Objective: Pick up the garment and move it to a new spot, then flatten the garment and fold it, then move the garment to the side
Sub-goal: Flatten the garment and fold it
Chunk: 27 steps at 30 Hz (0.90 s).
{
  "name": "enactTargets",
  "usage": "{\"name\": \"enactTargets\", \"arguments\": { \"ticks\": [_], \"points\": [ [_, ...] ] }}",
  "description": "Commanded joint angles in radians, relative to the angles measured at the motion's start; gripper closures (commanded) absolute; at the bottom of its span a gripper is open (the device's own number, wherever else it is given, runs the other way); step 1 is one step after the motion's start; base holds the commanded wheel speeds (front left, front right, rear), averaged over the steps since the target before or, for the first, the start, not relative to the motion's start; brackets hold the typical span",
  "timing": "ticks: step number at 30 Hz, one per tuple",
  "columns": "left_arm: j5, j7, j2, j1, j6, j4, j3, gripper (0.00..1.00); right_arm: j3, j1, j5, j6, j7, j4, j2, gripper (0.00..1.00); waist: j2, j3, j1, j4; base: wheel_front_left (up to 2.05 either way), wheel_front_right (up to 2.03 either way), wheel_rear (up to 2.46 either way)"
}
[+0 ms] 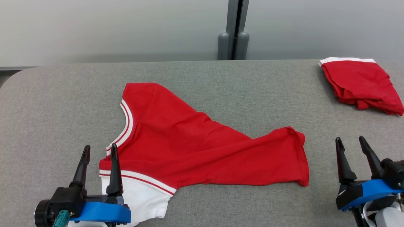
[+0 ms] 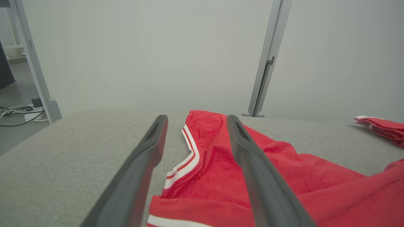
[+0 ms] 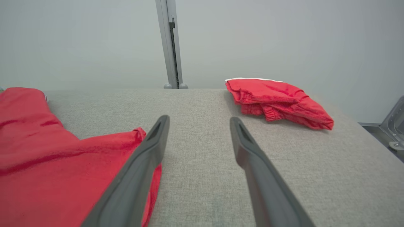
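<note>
Lying open across the middle of the grey padded table (image 1: 56,94), the red garment (image 1: 195,148) is spread out but not flat. A soft ridge runs slantwise through its cloth. Its striped neckline (image 1: 126,123) faces the table's left edge, and its hem end reaches toward the right edge, stopping well short of it. A white panel (image 1: 142,195) of the garment lies at the near edge, toward the near left corner.

The left gripper (image 1: 100,146) sits at the near left corner with its jaws wide and nothing clasped between them. One finger (image 1: 114,170) crosses the neckline in the head view; it is held clear above the cloth. In the left wrist view the neckline and bare table show between the two fingers.

The right gripper (image 1: 349,138) sits at the near right corner, apart from the garment's hem end, with its jaws likewise wide and empty. Bare table shows between its fingers in the right wrist view.

A second red cloth (image 1: 359,85), folded and white-edged, rests at the far right corner. Behind the far edge stands a pale wall (image 1: 110,28) with a grey post (image 1: 233,31).
</note>
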Motion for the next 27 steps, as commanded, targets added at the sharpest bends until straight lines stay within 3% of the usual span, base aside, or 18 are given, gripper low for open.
{"name": "enactTargets", "arguments": {
  "ticks": [1, 13, 27],
  "points": [
    [0.005, -0.005, -0.001, 0.009, 0.004, -0.005, 0.005, 0.00, -0.002, 0.026, -0.010, 0.001, -0.003, -0.029, 0.010, 0.00, -0.0001, -0.009, 0.0000, -0.008, 0.00, 0.00, 0.00],
    [0.025, -0.005, -0.001, 0.050, -0.007, 0.004, 0.024, 0.00, 0.046, 0.208, -0.078, 0.001, -0.004, -0.230, 0.114, 0.00, -0.0001, -0.061, 0.0000, -0.013, 0.00, 0.00, 0.00],
    [0.030, -0.005, -0.001, 0.082, 0.004, -0.010, 0.025, 0.00, 0.054, 0.276, -0.138, 0.001, -0.004, -0.229, 0.150, 0.00, -0.0001, -0.080, 0.0000, -0.007, 0.00, 0.00, 0.00]
  ]
}}
